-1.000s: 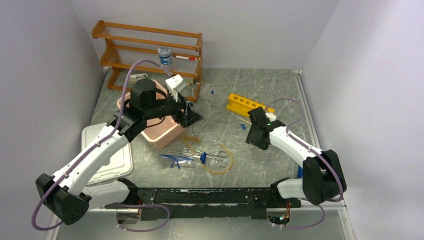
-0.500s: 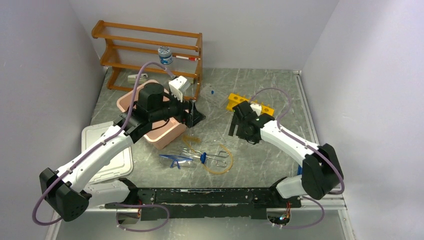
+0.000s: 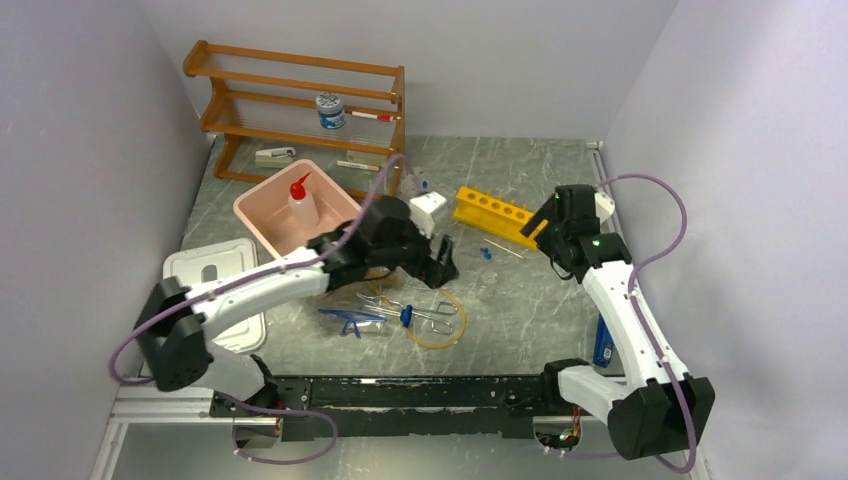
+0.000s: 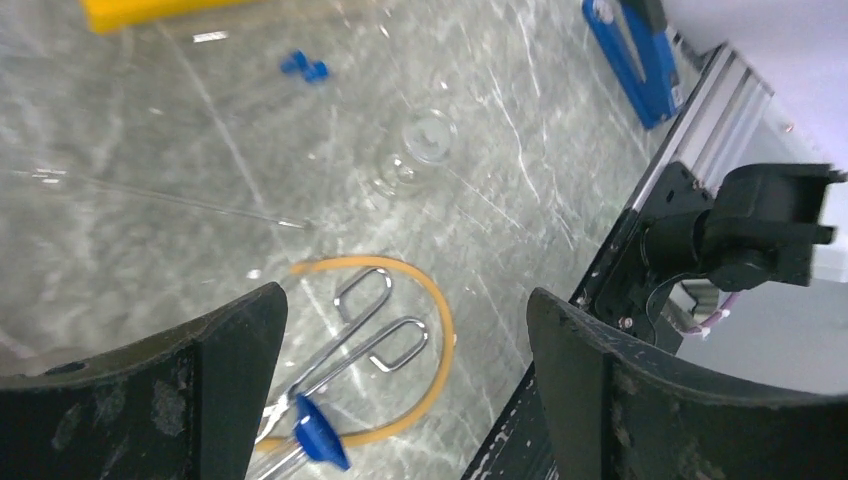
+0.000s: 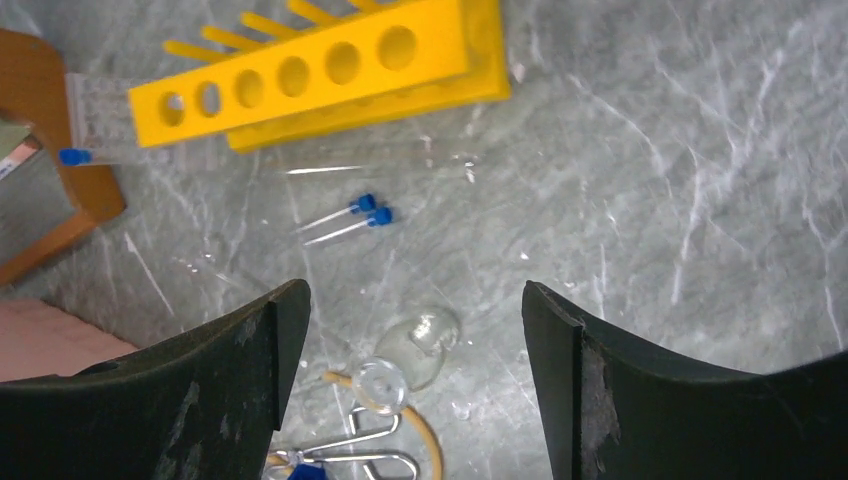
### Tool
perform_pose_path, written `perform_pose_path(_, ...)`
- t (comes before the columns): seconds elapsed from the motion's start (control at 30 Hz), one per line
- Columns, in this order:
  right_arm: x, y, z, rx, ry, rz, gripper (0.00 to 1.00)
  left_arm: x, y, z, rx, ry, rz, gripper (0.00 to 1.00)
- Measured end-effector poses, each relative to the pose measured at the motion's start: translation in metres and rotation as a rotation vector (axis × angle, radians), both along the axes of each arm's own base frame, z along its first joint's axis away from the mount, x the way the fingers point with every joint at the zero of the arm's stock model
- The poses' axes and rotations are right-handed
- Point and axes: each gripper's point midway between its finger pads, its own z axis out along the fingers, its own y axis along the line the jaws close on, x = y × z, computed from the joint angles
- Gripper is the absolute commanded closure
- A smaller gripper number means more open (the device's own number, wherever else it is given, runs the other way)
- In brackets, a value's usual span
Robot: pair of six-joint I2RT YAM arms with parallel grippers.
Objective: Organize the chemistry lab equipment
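In the middle of the top view, our left gripper [image 3: 440, 263] and right gripper [image 3: 545, 222] stand apart, empty; the small flask [image 5: 420, 345] near the left one may roll if 1 finger bumps it.

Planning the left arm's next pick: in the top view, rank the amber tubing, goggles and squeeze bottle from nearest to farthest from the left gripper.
1. amber tubing: just on the near side of the left gripper.
2. goggles: nearer the bases, off to its left.
3. squeeze bottle: far left, standing in the pink tub.
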Motion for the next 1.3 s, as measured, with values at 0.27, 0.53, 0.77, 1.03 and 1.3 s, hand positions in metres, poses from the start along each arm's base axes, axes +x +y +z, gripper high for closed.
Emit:
perform_pose_path(0.27, -0.023, -0.029, -0.051, 0.122, 0.127, -0.103, 0.2, -0.022, -0.078, -0.075, 0.157, 0.057, -0.065, 0.07)
perform_pose_path(0.53, -0.046, -0.047, -0.083, 0.198, 0.171, -0.199, 0.2, -0.007, -0.129, -0.117, 0.244, 0.035, -0.052, 0.17)
perform_pose_path(0.77, -0.044, -0.047, -0.09, 0.226, 0.165, -0.193, 0.21, 0.015, -0.132, -0.151, 0.361, 0.031, 0.035, 0.32)
perform_pose_path(1.03, -0.041, -0.048, -0.091, 0.22, 0.162, -0.176, 0.22, 0.019, -0.125, -0.168, 0.423, 0.044, 0.076, 0.54)
perform_pose_path(1.3, -0.042, -0.05, -0.091, 0.2, 0.163, -0.152, 0.23, 0.02, -0.124, -0.166, 0.424, 0.039, 0.082, 0.67)
